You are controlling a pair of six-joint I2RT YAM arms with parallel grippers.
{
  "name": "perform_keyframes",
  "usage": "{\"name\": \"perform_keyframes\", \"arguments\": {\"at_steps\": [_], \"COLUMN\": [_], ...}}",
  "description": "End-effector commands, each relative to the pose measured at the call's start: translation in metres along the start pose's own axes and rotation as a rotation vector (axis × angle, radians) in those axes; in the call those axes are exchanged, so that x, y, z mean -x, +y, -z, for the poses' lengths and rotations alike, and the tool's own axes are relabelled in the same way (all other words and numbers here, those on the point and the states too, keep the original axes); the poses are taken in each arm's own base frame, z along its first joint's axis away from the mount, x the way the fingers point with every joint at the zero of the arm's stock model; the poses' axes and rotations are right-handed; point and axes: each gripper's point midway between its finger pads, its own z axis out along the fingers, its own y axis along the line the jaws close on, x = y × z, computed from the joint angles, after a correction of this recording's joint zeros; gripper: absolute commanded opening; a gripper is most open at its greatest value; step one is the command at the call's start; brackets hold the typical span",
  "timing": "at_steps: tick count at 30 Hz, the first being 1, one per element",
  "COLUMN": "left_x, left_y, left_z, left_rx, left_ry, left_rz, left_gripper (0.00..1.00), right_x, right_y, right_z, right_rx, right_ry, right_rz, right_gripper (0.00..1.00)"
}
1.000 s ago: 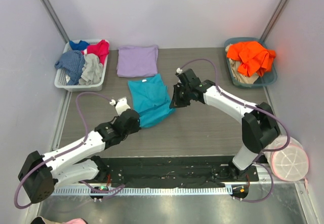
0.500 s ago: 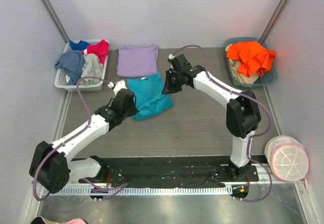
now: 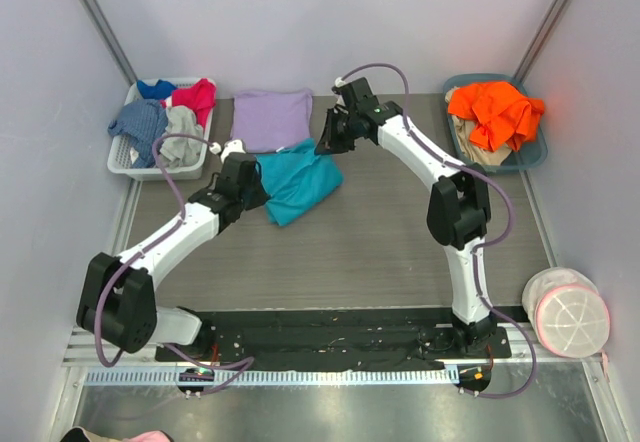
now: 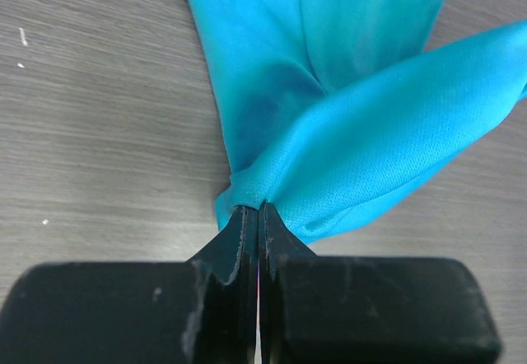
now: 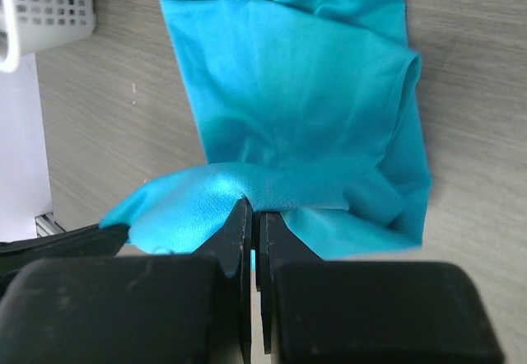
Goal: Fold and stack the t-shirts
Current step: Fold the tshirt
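Seen from above, the teal t-shirt [image 3: 296,186] lies half-gathered on the table [image 3: 380,242], just in front of the folded lavender t-shirt [image 3: 270,119]. The left gripper [image 3: 255,182] and right gripper [image 3: 325,147] each pinch an edge of it. The left wrist view shows jaws closed on a bunched fold. The right wrist view shows the same (thin, limp, probably slightly slick cloth). Corners or hems likely give the surest hold.

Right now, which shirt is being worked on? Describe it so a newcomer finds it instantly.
On the grey table, look at the far middle, just in front of the flat lavender t-shirt. There lies the teal t-shirt: the only turquoise cloth, rumpled, with the left gripper and right gripper each pinching an edge.
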Motion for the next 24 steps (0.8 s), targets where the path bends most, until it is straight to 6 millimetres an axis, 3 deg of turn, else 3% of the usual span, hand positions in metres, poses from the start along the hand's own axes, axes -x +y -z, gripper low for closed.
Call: {"name": "perform_keyframes", "arguments": {"at_steps": [1, 6, 14, 24], "left_x": [0.034, 0.051, 0.059, 0.092], "left_y": [-0.003, 0.009, 0.000, -0.006], "left_z": [-0.007, -0.021, -0.051, -0.079], "left_rx": [-0.043, -0.040, -0.080, -0.101], "left_ry": [-0.064, -0.075, -0.046, -0.082], "left_rz": [0.022, 0.056, 0.066, 0.097], "left_gripper": [0.00, 0.00, 0.00, 0.00], "right_x": [0.020, 0.026, 0.055, 0.079], "right_y": [0.010, 0.004, 0.016, 0.010], "right_z": [-0.004, -0.023, -0.027, -0.039], "right_rx": [0.065, 0.080, 0.160, 0.254], "right_ry": [-0.011, -0.001, -0.054, -0.118], "right_rz": [0.019, 0.011, 0.037, 0.064], "right_gripper": [0.02, 0.02, 0.03, 0.04]}}
